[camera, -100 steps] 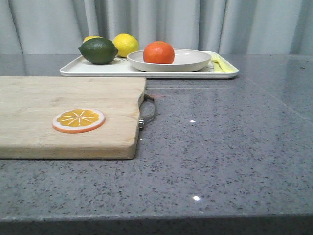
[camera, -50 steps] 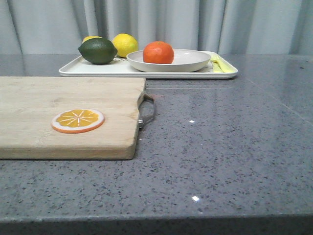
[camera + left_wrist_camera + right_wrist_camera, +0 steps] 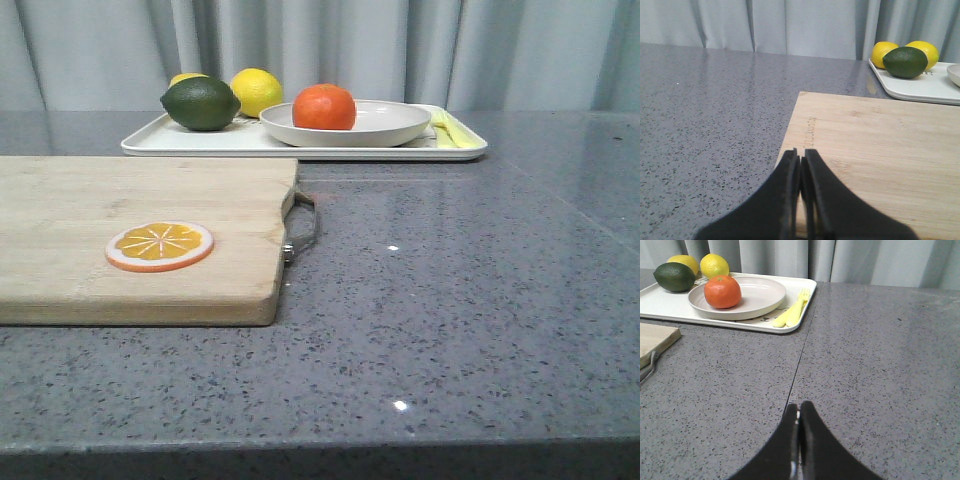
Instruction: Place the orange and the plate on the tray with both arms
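Note:
The orange (image 3: 324, 107) lies in the off-white plate (image 3: 385, 130), and the plate stands on the white tray (image 3: 190, 142) at the back of the table. The right wrist view shows the same: orange (image 3: 722, 291), plate (image 3: 760, 295), tray (image 3: 660, 302). My left gripper (image 3: 801, 155) is shut and empty, low over the near corner of the wooden cutting board (image 3: 880, 150). My right gripper (image 3: 799, 407) is shut and empty over bare table, well short of the tray. Neither gripper shows in the front view.
On the tray also lie a dark green lime (image 3: 201, 103), two lemons (image 3: 257, 90) and a yellow fork (image 3: 791, 312). The cutting board (image 3: 80, 200) with its metal handle (image 3: 304, 225) fills the table's left and carries a flat orange slice (image 3: 160, 246).
The front view has shifted very slightly. The tray, plate and orange have not moved.

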{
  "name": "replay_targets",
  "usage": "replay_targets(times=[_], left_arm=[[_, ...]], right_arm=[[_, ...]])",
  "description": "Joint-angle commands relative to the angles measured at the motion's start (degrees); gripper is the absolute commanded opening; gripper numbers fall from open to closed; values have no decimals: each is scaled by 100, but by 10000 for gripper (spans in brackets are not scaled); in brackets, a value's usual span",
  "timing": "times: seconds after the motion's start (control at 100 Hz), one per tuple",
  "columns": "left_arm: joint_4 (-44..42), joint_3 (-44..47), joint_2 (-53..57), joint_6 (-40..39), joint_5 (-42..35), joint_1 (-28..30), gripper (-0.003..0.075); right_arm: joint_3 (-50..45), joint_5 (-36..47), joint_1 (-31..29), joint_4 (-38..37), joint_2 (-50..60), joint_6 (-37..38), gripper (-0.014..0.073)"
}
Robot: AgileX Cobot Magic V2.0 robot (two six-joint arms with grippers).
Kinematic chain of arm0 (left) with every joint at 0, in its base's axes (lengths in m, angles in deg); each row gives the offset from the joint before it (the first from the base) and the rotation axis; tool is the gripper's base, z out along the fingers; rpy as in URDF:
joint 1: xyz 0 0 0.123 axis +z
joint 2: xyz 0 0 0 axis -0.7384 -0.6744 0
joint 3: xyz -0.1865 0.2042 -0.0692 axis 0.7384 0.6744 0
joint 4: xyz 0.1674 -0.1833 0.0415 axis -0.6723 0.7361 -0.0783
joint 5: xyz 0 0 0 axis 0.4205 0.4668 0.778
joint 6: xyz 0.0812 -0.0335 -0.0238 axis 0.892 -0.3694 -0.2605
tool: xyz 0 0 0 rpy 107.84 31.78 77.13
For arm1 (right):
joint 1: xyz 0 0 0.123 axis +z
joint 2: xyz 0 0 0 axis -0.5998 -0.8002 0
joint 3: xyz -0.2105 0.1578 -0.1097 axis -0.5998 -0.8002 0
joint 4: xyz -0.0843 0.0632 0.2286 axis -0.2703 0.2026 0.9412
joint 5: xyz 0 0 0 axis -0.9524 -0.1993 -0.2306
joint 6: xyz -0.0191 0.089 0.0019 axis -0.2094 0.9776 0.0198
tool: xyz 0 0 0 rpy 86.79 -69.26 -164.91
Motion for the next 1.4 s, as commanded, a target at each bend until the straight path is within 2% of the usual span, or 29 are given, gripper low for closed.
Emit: replay_targets(times=[0.0,0.96,1.09,1.2,1.39], left_arm=[[-2,132,175,-29,-417,-50,-19],[-2,132,175,-29,-417,-50,-19],[-2,132,175,-29,-417,-50,-19],[-2,132,175,-29,-417,-50,-19],[-2,132,175,-29,-417,-50,-19]], right_arm=[[150,439,-11,0,-22,-30,-66],[150,544,-11,-64,-22,-30,-66],[-86,999,-24,-519,159,-16,-66],[-518,1693,-45,-570,428,288,-66],[-1166,2437,-456,-780,892,783,-66]])
